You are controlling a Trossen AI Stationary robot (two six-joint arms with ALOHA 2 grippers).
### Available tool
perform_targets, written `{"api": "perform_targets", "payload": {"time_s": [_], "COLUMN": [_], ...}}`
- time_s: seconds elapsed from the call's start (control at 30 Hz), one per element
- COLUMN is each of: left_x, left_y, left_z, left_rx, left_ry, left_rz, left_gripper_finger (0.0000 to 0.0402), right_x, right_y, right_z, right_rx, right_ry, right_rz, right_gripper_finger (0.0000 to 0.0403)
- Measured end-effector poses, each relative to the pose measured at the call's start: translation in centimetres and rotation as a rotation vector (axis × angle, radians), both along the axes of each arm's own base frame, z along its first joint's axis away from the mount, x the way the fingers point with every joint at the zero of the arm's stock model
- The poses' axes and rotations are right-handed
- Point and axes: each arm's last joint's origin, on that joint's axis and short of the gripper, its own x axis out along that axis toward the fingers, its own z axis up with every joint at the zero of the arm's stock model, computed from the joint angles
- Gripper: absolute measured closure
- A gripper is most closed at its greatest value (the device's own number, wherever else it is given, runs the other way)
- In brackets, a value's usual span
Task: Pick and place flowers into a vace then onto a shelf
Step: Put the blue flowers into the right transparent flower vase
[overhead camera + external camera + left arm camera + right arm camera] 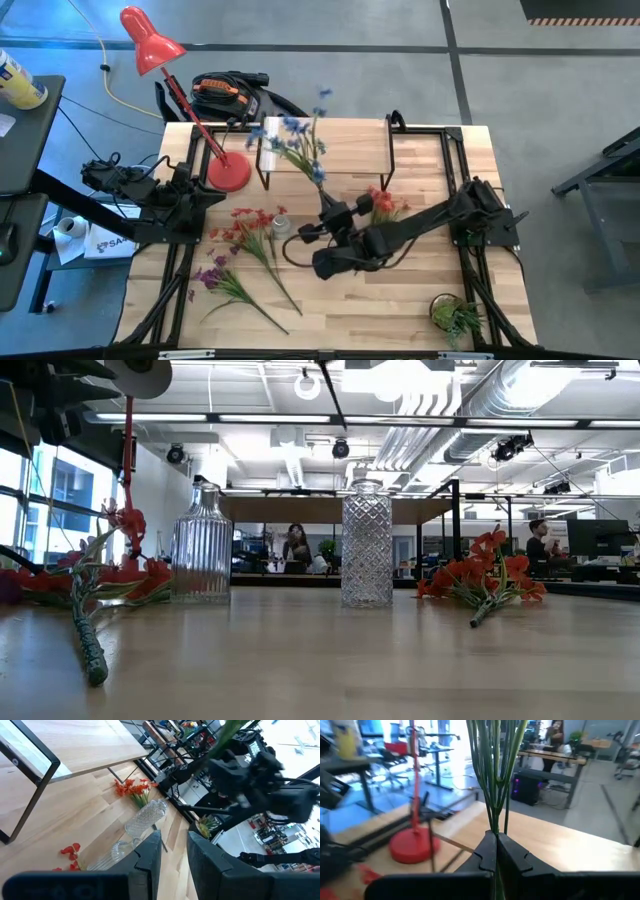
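My right gripper (496, 851) is clamped on the thin stems of the blue flowers (300, 140), held aloft by the shelf (340, 148); light, limp, slip-prone, best pinched low.

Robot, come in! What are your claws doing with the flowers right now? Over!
Right claw shut on blue flowers, held up over the table. Left claw hovering, holds nothing. Two glass vases empty. Nothing blocking.
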Motion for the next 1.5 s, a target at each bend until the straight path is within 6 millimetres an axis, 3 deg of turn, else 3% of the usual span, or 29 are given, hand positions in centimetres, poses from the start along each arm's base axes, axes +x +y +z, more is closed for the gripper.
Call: {"api": "perform_targets", "payload": {"time_s": [0.1,0.27,0.33,0.57,0.73,1.03,1.27,1.5], "left_x": [0.0,0.0,0.0,0.0,0.0,0.0,-0.1,-0.1], "left_y": [0.0,0.0,0.0,0.2,0.2,0.3,0.4,0.4], "left_z": [0.0,0.0,0.1,0.1,0.1,0.1,-0.2,-0.2], "left_rx": [-0.001,-0.004,-0.004,0.041,0.059,0.092,0.110,0.110], "left_ry": [-0.001,-0.005,-0.011,-0.006,-0.005,0.001,0.024,0.026], "left_rz": [0.001,0.005,0.020,0.067,0.071,0.100,0.120,0.120], "left_gripper_finger": [0.0275,0.0275,0.0275,0.0275,0.0275,0.0275,0.0275,0.0275], "right_x": [-0.3,-2.5,-3.8,-8.6,-11.2,-10.3,-9.0,-7.9], "right_y": [-1.1,-1.9,-2.4,-2.0,-2.2,-3.3,-5.0,-3.9], "right_z": [-0.2,2.6,2.8,-1.8,-3.5,-4.7,-4.2,-4.3], "right_rx": [-0.026,-0.129,-0.113,-0.029,0.020,0.098,0.107,0.050], "right_ry": [0.018,-0.007,-0.046,-0.215,-0.317,-0.257,-0.229,-0.271], "right_rz": [-0.035,-0.127,-0.130,-0.075,-0.057,0.128,0.271,0.358], "right_gripper_finger": [0.0403,0.0403,0.0403,0.0403,0.0403,0.0403,0.0403,0.0403]}}
